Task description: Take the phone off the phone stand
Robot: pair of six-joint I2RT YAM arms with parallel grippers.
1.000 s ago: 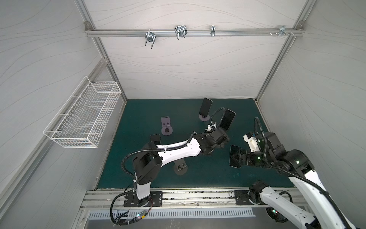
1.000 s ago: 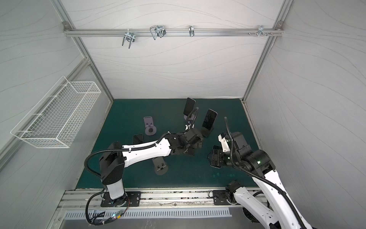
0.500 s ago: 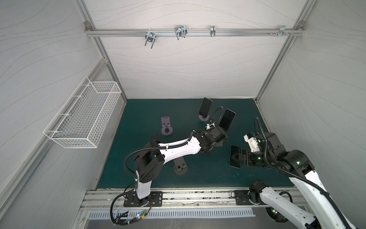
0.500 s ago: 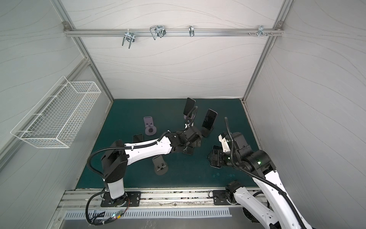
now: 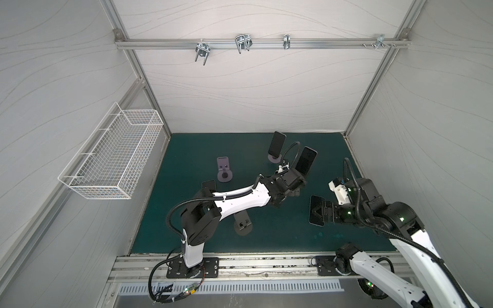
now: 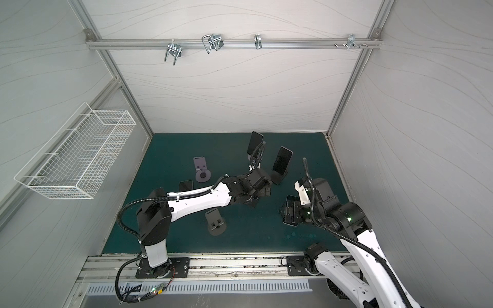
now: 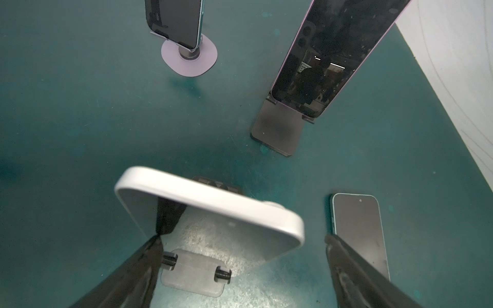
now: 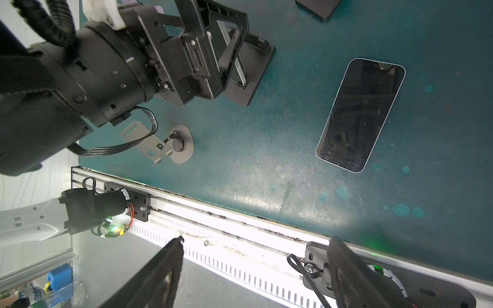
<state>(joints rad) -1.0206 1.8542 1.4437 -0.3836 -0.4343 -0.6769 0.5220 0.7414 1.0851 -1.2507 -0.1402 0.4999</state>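
Straddling the white-edged phone (image 7: 210,200), the left gripper (image 7: 244,236) has its jaws wide: one finger (image 7: 149,256) seems to touch the phone's edge, the other stands clear of it. The phone leans tilted on its dark phone stand (image 7: 194,277). Near the stand a second phone (image 8: 360,117) lies flat on the green mat (image 8: 240,165); farther from the stand, the right gripper (image 8: 257,237) hangs with jaws apart, holding nothing.

No legible text, labels, brand marks or numbers anywhere in any view.
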